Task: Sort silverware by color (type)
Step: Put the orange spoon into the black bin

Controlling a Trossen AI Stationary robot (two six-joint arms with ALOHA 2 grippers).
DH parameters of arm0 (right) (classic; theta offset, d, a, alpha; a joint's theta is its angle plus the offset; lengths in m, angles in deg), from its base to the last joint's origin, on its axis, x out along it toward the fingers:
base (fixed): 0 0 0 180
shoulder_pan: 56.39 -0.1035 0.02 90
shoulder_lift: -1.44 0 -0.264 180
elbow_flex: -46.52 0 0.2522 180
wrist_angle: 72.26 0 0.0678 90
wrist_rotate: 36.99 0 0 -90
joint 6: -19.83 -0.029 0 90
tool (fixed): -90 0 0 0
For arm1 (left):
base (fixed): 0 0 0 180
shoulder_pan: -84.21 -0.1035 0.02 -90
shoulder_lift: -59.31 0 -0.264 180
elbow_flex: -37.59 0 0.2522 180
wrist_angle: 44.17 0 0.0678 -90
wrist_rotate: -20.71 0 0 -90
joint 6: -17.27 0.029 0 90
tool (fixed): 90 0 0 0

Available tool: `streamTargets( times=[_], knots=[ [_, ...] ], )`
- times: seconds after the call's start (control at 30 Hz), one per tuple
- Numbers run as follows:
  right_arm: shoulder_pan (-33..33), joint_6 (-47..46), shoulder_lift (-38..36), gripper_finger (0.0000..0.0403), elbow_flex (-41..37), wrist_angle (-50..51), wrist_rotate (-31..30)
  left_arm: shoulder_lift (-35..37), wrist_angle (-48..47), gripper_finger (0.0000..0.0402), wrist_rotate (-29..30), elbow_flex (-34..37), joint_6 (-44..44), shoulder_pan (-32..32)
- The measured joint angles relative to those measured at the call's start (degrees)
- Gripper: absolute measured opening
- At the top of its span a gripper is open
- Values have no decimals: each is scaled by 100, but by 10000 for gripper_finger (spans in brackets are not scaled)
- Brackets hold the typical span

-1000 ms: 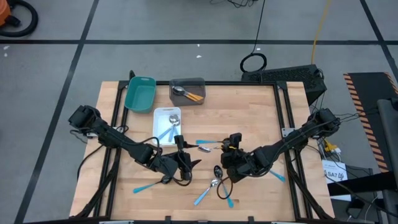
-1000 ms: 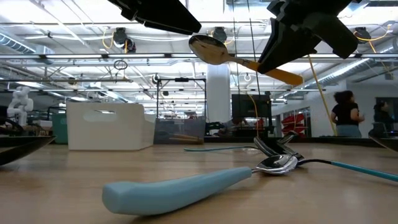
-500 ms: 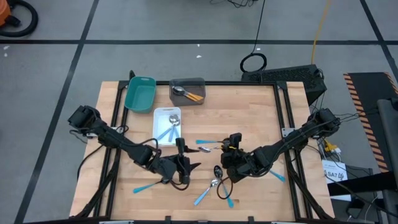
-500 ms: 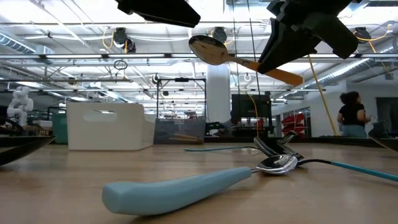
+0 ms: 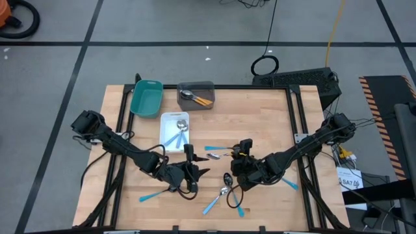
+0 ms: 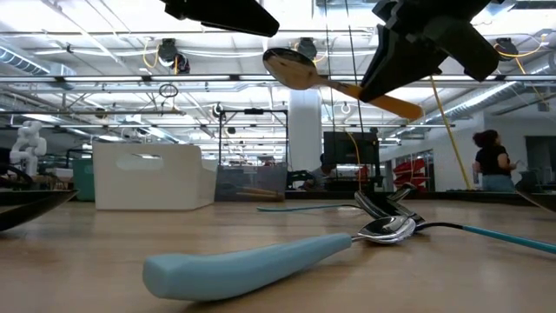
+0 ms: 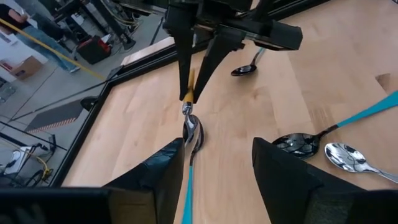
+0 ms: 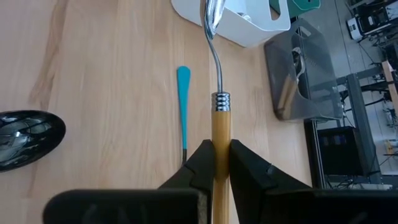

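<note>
table: wooden table with a black frame, workshop room behind
white tray: white tray near the table's middle, blue spoons inside
right gripper: right gripper clamped on an orange-handled spoon, held above the table, right of the white tray
left gripper: left gripper fingers apart, just below the white tray, nothing between them
loose spoons: blue-handled spoons lie on the table below and right of the white tray

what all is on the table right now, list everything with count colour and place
teal tray: 1, teal, far left corner
grey tray: 1, grey, beside teal tray, holds two orange-handled spoons
white tray: 1, white, nearer than the other trays, holds blue-handled spoons
loose spoons: several, blue handles, middle and near table
orange spoon: 1, orange handle, held aloft
right claw: shut on orange spoon
left claw: open above table
</note>
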Motion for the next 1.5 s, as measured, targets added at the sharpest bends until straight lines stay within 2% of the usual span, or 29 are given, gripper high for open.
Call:
streamTargets(
  times=[0.23,0.6,1.13,1.5],
  knots=[
    [2,156,0,26,0,-124,300,-87,95,186,17,0,227,-126],
    [0,163,0,26,1,-143,315,-334,395,179,-194,4,815,-81],
    [2,181,0,26,2,-177,315,-361,447,13,-243,0,955,-122],
    [2,181,0,28,2,-177,319,-361,420,2,-243,0,955,-135]
  ],
)
